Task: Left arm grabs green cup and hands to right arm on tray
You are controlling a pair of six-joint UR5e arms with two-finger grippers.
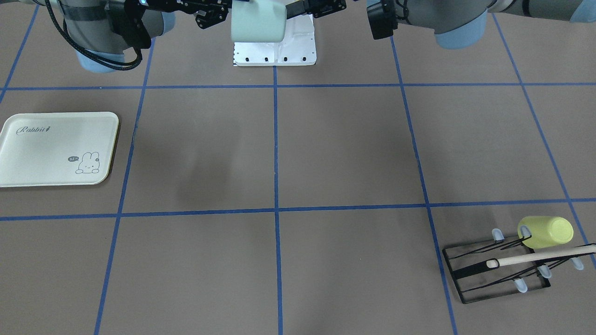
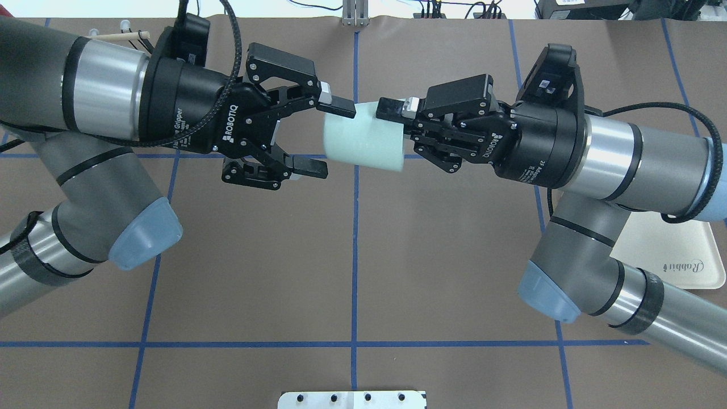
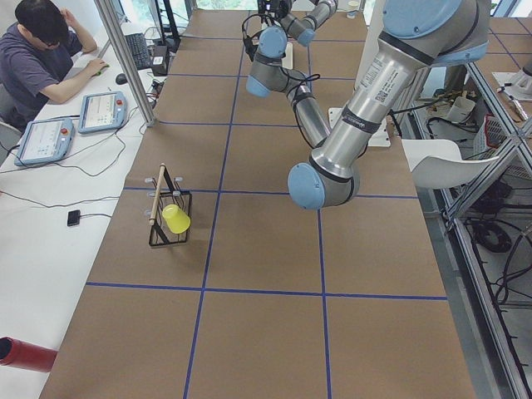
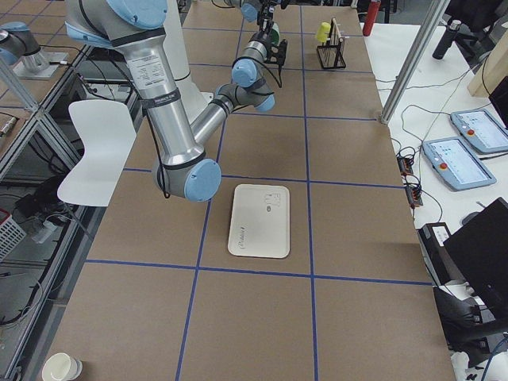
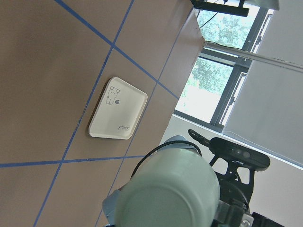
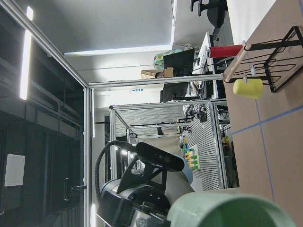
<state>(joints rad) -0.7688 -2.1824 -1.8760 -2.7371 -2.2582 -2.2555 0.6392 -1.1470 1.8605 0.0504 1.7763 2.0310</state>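
Note:
The pale mint-green cup [image 2: 363, 142] hangs on its side in the air between both grippers, over the middle of the table. My right gripper [image 2: 397, 133] is shut on the cup's right end, with one finger [image 2: 391, 108] on its top side. My left gripper [image 2: 328, 136] is open at the cup's other end; its lower finger [image 2: 309, 166] is clear of the cup. The cup fills the bottom of the left wrist view [image 5: 168, 198] and of the right wrist view [image 6: 227, 210]. The cream Rabbit tray [image 1: 28, 153] lies flat on the table on my right side, bare.
A black wire rack [image 1: 493, 274] with a wooden bar and a yellow-green cup [image 1: 547, 231] hung on it stands far out on my left side. A white base plate [image 1: 274, 58] lies nearer the robot than the cup. An operator [image 3: 37, 58] sits at a side desk.

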